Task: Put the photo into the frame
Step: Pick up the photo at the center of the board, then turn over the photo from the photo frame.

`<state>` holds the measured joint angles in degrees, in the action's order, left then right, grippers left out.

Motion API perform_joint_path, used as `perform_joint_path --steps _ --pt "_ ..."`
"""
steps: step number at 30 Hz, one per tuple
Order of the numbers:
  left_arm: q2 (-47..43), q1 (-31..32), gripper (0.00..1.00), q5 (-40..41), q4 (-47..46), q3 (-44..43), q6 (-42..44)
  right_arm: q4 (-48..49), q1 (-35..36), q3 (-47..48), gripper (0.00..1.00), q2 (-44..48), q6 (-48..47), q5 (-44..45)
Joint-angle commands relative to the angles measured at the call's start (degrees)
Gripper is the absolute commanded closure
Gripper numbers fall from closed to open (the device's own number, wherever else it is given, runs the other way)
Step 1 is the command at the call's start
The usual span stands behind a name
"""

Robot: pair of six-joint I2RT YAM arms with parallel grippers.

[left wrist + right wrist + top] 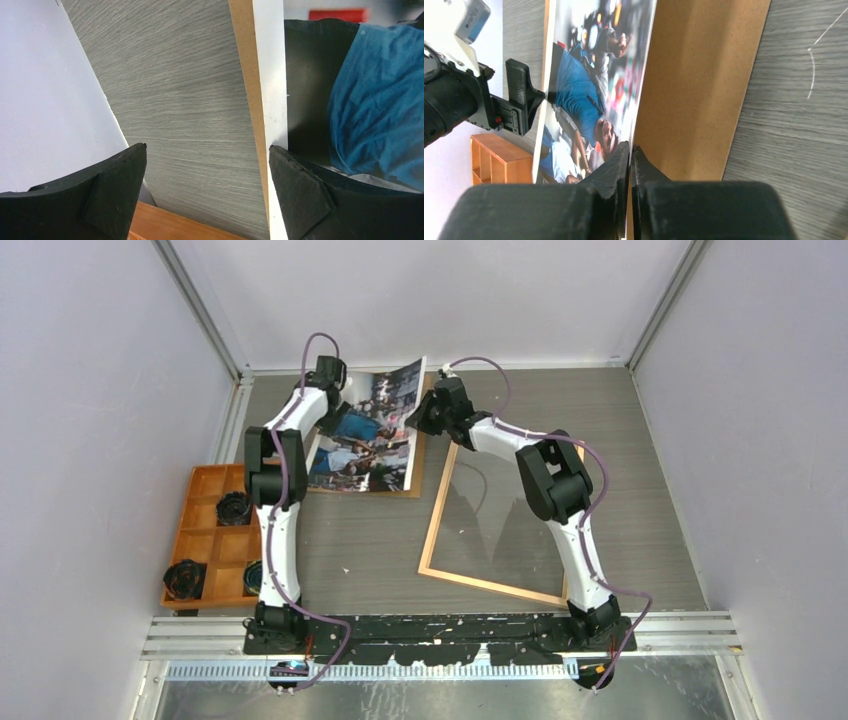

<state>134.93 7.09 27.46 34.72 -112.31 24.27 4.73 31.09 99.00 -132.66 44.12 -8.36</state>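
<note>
At the near left of the table (350, 550) sits an orange compartment tray (200, 540) with round black parts (233, 507) in some of its cells. The left arm's lower links cross over its right side.

Further in, ahead of the right arm's base, the frame (438, 510) lies flat on the table, turned askew. Nothing of the print is inside it. Its far-left corner comes close to the brown backing board (416, 490).

Beyond that, towards the far-left part of the table, the photo (365, 435) rests picture side up over the backing board. Its left part is low against the board, and its right edge is lifted and curls upward off the brown surface.

The right gripper (630, 150) has its jaws pressed together on that raised right edge, with the sheet pinched between the two black fingers (616, 165) and the bare board (699, 85) showing just past them.

Across the print, at its far-left edge, the left gripper (206, 149) is spread wide and grips nothing. One finger (100, 185) hangs over the table. The other (310, 195) is on the print's side, so the white border and the board's edge run up between them. Whether that finger touches the paper cannot be told
</note>
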Motion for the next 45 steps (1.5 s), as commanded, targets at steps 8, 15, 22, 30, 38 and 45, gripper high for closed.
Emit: perform_joint_path --steps 8,15,22,30,38,45 --pt "-9.11 -1.49 0.00 -7.72 14.27 -1.69 -2.73 -2.88 -0.85 -6.70 0.99 23.20 -7.71 -2.06" --pt "-15.32 -1.47 0.00 -11.28 16.06 2.66 -3.89 -28.59 -3.22 -10.75 0.99 43.40 -18.51 7.06" --pt "-20.21 -1.30 0.00 -14.64 15.99 7.96 -4.29 -63.69 -3.40 -2.59 0.99 57.83 -24.22 38.81" --pt "-22.06 -0.68 0.00 -15.51 15.65 10.75 -4.68 -83.75 2.47 9.01 0.99 52.93 -23.73 60.52" --pt "-22.41 -0.58 0.00 -15.51 15.41 11.86 -5.03 -90.39 7.85 4.82 0.99 40.61 -14.63 60.21" --pt "-22.14 -0.50 0.00 -14.94 14.86 12.20 -4.90 -69.85 7.77 -10.15 0.99 45.48 -0.11 41.71"
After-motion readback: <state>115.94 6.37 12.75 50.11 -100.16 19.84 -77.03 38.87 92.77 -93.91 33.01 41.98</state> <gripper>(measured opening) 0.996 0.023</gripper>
